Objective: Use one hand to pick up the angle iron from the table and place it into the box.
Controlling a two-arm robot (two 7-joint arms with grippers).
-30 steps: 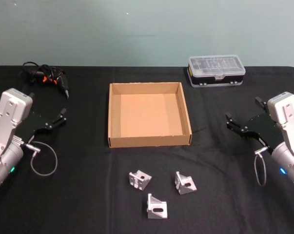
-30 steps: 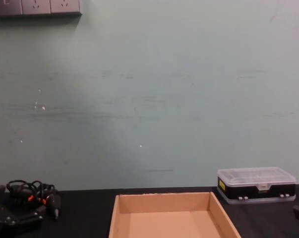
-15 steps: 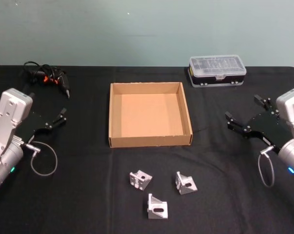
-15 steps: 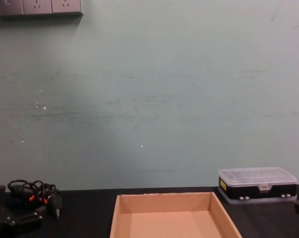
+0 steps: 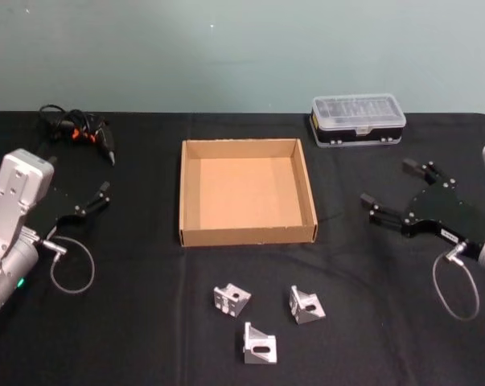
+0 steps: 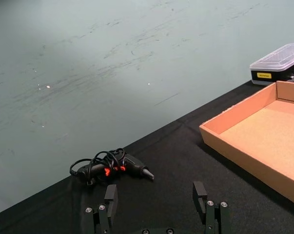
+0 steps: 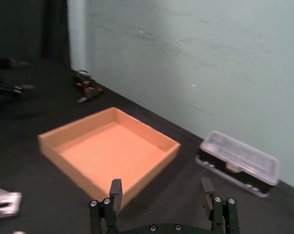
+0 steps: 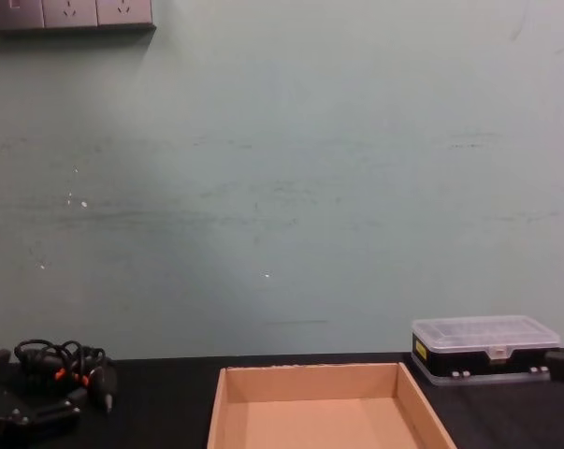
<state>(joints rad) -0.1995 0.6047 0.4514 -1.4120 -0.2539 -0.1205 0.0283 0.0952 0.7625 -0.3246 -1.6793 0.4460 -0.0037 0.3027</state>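
Smack in the middle of the black counter (image 5: 129, 322) sits the tan cardboard box (image 5: 248, 235), with just its bare cardboard floor showing. Behind it to the right is a plastic case (image 5: 357, 118), clear lid over a black base. Whatever's under the lid is too small to make out, and the little yellow label on its end has writing I can't read. Out on the counter in front of the box lie the left angle iron (image 5: 231, 297), right angle iron (image 5: 306, 303) and nearest angle iron (image 5: 260, 342), close together but apart. Left tool (image 6: 155, 194) is out left, fingers spread, gripping nothing. Right tool (image 5: 390, 183), right of the box, is spread wide too.
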